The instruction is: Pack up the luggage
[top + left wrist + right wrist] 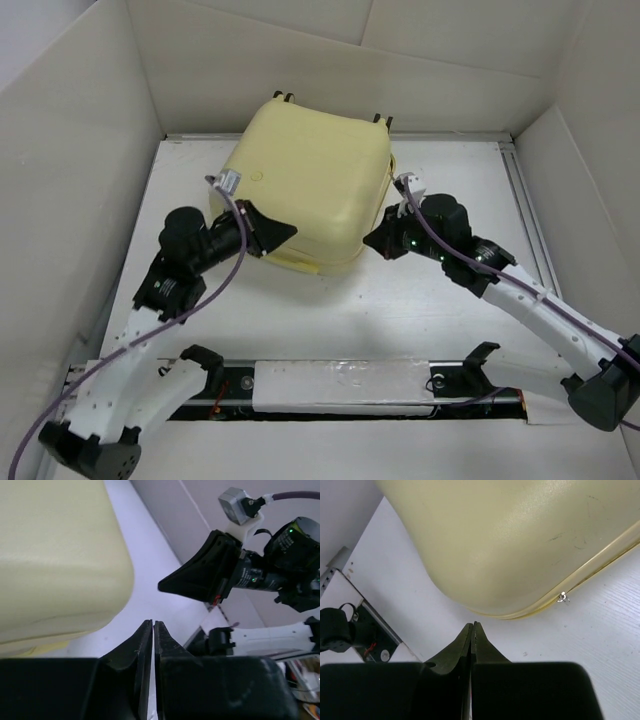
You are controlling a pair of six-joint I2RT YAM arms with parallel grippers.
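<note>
The luggage [310, 185] is a pale yellow hard-shell case lying closed on the white table, its wheels toward the back wall. My left gripper [290, 232] is shut and empty, its tip near the middle of the case's front side. My right gripper [370, 240] is shut and empty too, just off the front right corner. The left wrist view has the case [55, 555] at upper left, my closed left gripper [153, 623] below it, and the right gripper [162, 586] opposite. In the right wrist view the case [520, 540] fills the top, with a small metal zipper pull [563, 598] on its seam, and the right gripper [472, 625] sits just below its rounded corner.
Tall cardboard walls [70, 150] close in the table on the left, back and right. A metal rail [525, 210] runs along the right edge. A black-and-white mounting bar [340, 385] crosses the near edge between the arm bases.
</note>
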